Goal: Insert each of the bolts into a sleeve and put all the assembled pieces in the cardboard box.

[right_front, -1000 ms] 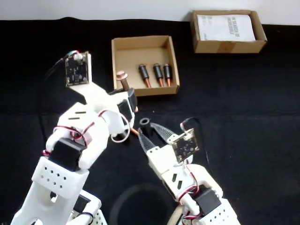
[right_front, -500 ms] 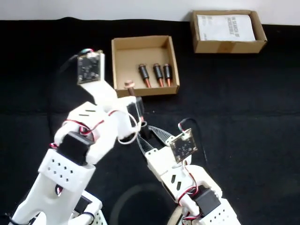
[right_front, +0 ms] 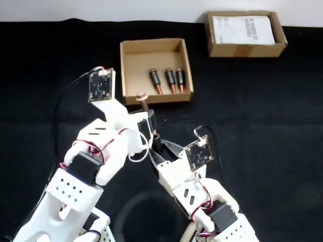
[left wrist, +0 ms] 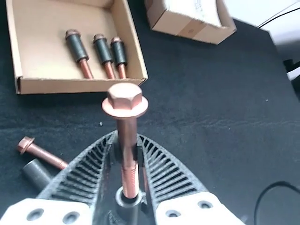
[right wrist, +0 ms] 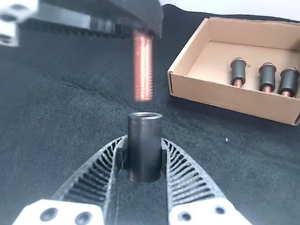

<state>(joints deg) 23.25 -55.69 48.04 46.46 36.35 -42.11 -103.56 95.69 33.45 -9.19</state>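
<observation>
Over cloth, left gripper holds bolt above sleeve in right gripper

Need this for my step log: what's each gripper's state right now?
Left gripper: shut on a bolt.
Right gripper: shut on a sleeve.

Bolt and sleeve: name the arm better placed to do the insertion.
Left, probably. The left gripper holds the bolt upright, tip hanging above the open sleeve that the right gripper holds upright; lowering it should seat the bolt.
</observation>
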